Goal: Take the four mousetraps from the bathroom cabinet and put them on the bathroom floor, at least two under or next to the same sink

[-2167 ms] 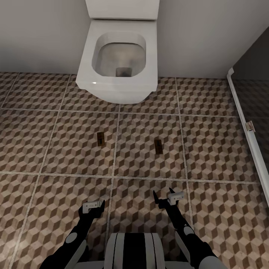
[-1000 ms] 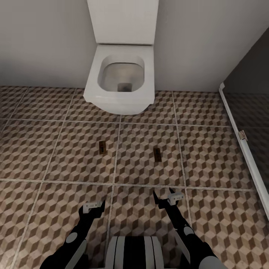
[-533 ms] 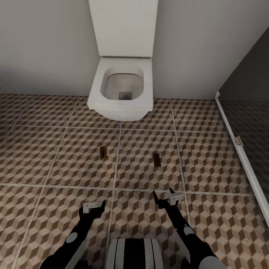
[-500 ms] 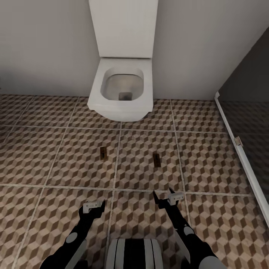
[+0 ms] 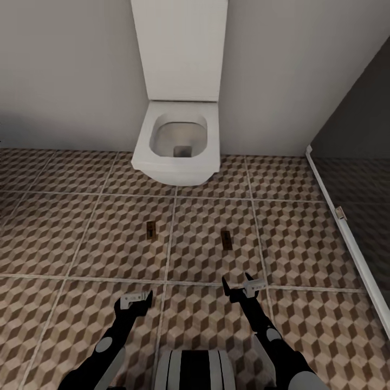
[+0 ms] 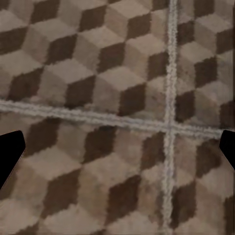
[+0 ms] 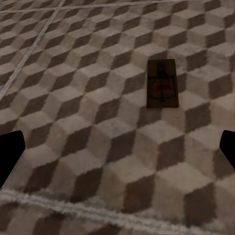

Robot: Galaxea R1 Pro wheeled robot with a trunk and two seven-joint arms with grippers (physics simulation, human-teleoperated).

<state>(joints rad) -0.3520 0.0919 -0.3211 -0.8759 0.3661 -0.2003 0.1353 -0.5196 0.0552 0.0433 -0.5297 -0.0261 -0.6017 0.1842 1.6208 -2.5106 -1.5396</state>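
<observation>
two mousetraps on the bathroom floor (image 5: 303, 227): left mousetrap (image 5: 151, 231), right mousetrap (image 5: 226, 239), both before the toilet (image 5: 179, 143) (no sink in view). left gripper (image 5: 136, 299) and right gripper (image 5: 240, 287) both spread wide, empty. judgement: two left, so back up straight and keep wheels off both.

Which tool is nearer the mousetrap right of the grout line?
Right. The right tool sits just short of that mousetrap, which lies ahead of it on the floor. The left tool is farther, off to its left across the grout line.
</observation>
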